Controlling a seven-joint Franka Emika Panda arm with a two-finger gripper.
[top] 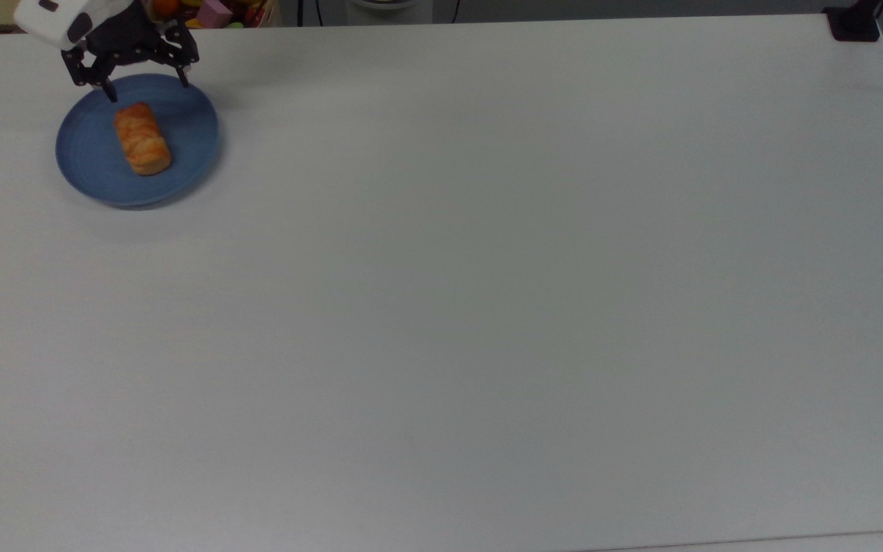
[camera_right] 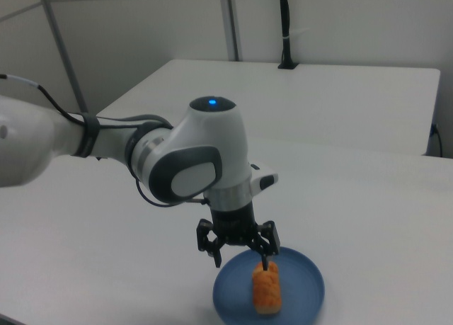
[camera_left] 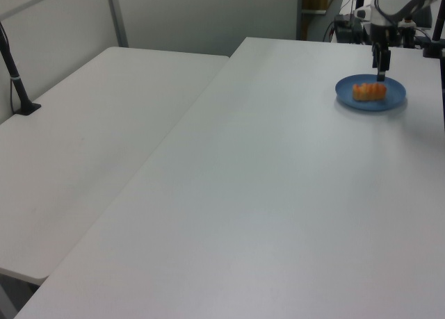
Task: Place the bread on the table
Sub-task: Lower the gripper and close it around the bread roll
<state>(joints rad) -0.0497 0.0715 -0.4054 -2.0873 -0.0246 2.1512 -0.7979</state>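
The bread (top: 142,139) (camera_left: 368,91) (camera_right: 266,288), a small oblong golden-orange bun, lies on a round blue plate (top: 181,157) (camera_left: 393,96) (camera_right: 304,286) near the top view's upper left corner of the white table (top: 487,291). My gripper (top: 147,87) (camera_left: 379,73) (camera_right: 242,257) hangs open just above the plate's far rim, its two black fingers spread wide with nothing between them. It sits a short way behind the bread's far end and does not touch the bread.
Coloured toys (top: 215,11) lie beyond the table's far edge behind the plate. A black clamp post (top: 854,23) stands at the top view's upper right corner. A second white table (camera_left: 90,138) adjoins on the left view's left.
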